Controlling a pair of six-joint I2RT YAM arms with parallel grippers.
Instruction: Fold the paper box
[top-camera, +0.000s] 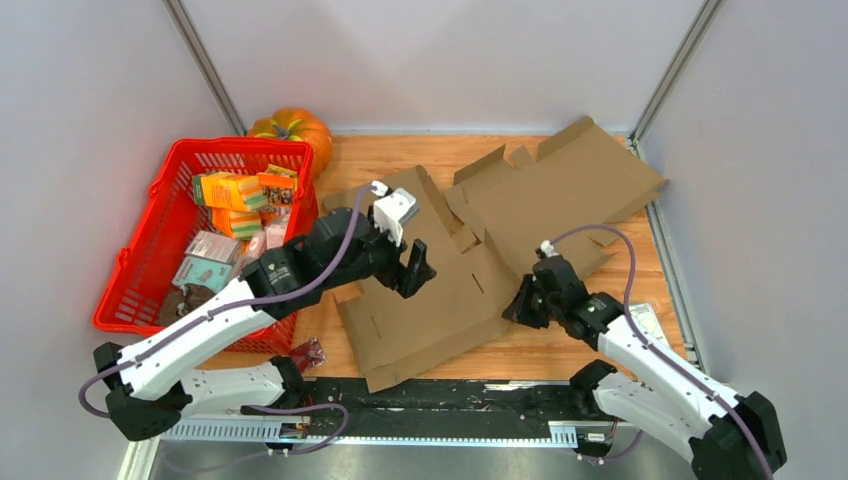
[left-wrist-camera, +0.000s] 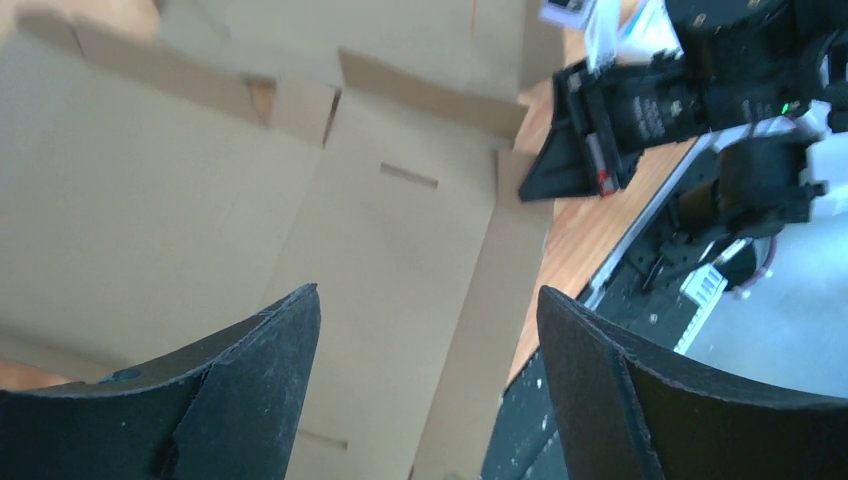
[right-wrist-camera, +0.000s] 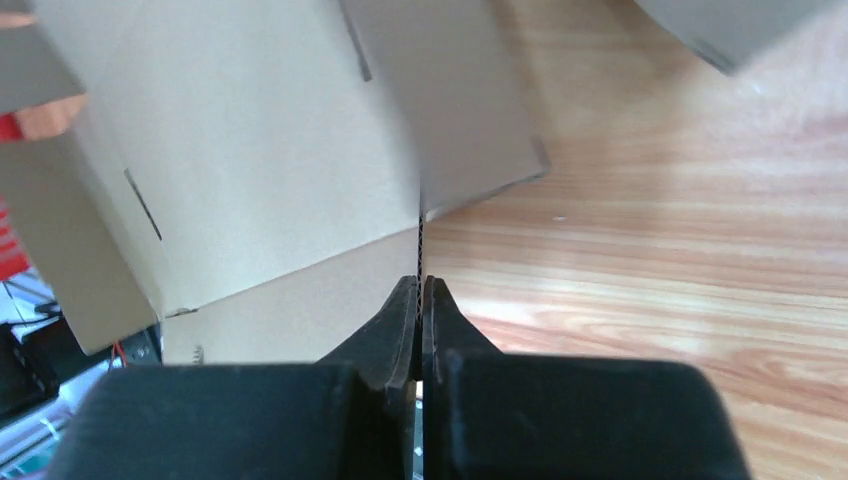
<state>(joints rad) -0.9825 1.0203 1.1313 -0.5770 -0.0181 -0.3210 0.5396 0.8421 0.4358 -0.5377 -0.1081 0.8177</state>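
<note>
Paper box (top-camera: 440, 305): light, thin card, bends at creases. My right jaws clamp its lower-right flap edge; left jaws apart.

Bright, even light; paper box (right-wrist-camera: 250, 150) blurs in wrist views.

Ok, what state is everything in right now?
Box, flat, unfolded.
Second cardboard sheet, flat, unfolded.
Left fingers, open, over the box, holding nothing.
Right fingers, shut on the box's edge.
Basket, holding packets.
</note>
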